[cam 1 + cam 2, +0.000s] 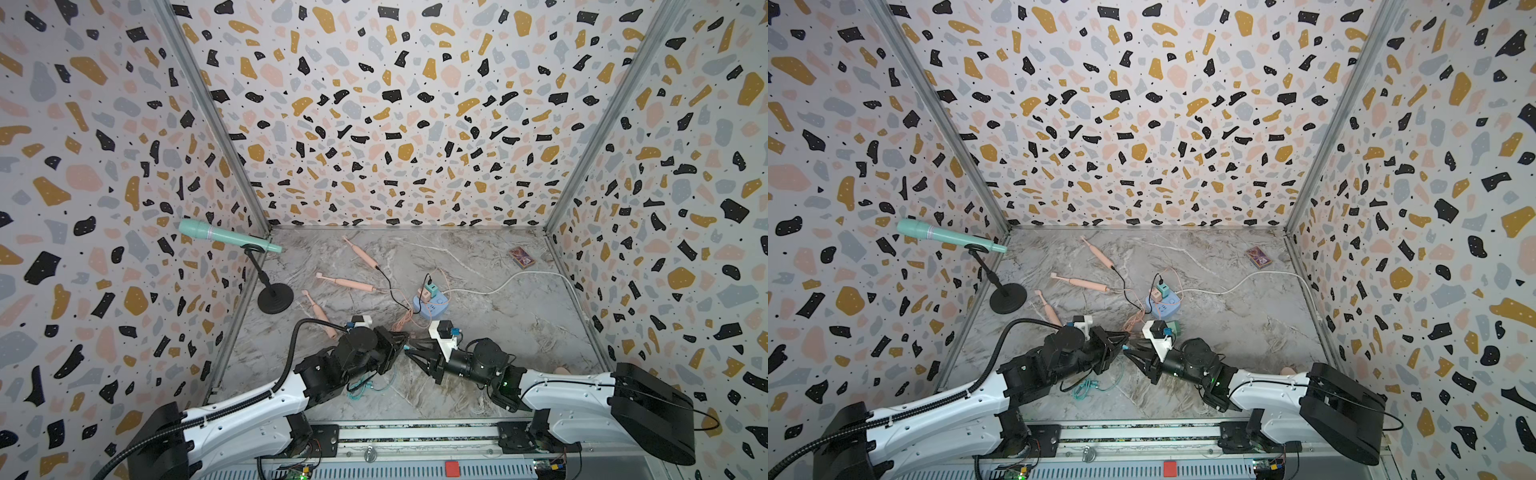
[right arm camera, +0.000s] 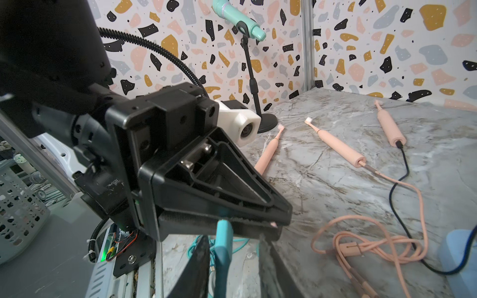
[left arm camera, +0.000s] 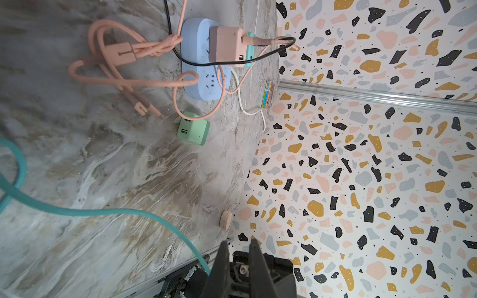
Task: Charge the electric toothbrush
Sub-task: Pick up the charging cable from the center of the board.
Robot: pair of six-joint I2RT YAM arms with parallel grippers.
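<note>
**Location.** The one electric toothbrush (image 1: 318,309) with no lead in it lies flat on the marble table (image 1: 519,340), left of centre in both top views. It is just above the left arm's wrist. The two other brushes (image 1: 349,283), higher in the frame, each carry a lead.

**Orientation.** Its long axis runs diagonally. The bristle head points to the upper left and the butt end to the lower right, toward the grippers.

**Handling (judgement).**
- It looks light and rigid, and the smooth round handle is likely to roll or slip.
- The thin neck and bristles are the weak part.
- Best hold is across the thick handle at mid-length, leaving the butt end free for the plug.

**Pincers.**
- The left gripper (image 2: 280,222) is clamped tight on the teal cable (image 2: 222,245), whose stiff plug hangs below it.
- The right gripper (image 2: 232,260) stands narrow astride that plug. A gap shows on one side, so it has no grip yet.
</note>
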